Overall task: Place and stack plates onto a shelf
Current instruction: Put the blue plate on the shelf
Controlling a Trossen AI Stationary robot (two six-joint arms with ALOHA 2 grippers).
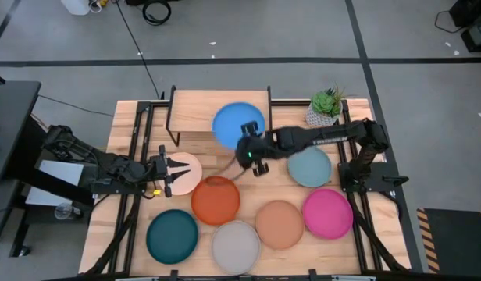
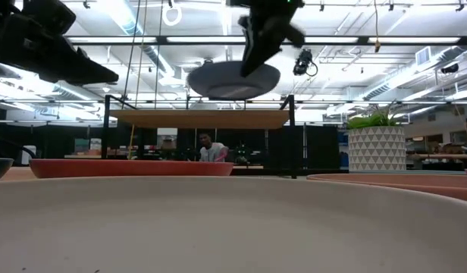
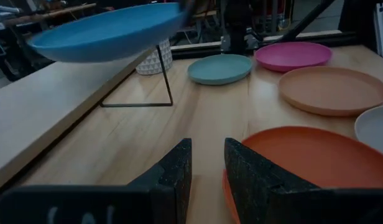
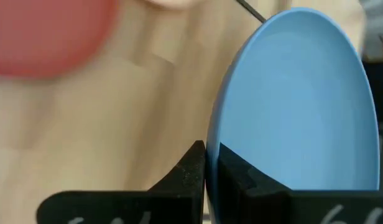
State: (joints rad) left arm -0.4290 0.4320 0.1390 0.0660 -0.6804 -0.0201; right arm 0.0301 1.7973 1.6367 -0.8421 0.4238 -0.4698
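The blue plate (image 1: 239, 123) is in the air above the shelf (image 1: 201, 109), a pale board on thin black legs at the table's far side. My right gripper (image 1: 252, 148) is shut on it. In the low view the plate (image 2: 233, 80) hangs level just over the shelf top (image 2: 199, 119). My left gripper (image 1: 176, 173) is open and hovers at the cream plate (image 1: 190, 176). Lying flat on the table are the orange (image 1: 215, 199), dark teal (image 1: 172, 236), grey (image 1: 236, 246), salmon (image 1: 279, 224), magenta (image 1: 328, 212) and pale blue (image 1: 309, 166) plates. My right gripper pinches the blue plate's rim (image 4: 211, 146) between its two fingers (image 4: 191, 171), one on the inner face and one on the underside. It holds the edge that faces the table's near side. The plate is lifted clear, roughly level above the shelf.
A potted plant in a white patterned pot (image 1: 326, 108) stands right of the shelf. Black rails run along both sides of the table. A person (image 2: 211, 150) sits in the room beyond the table. Bare wood shows between the shelf and the row of plates.
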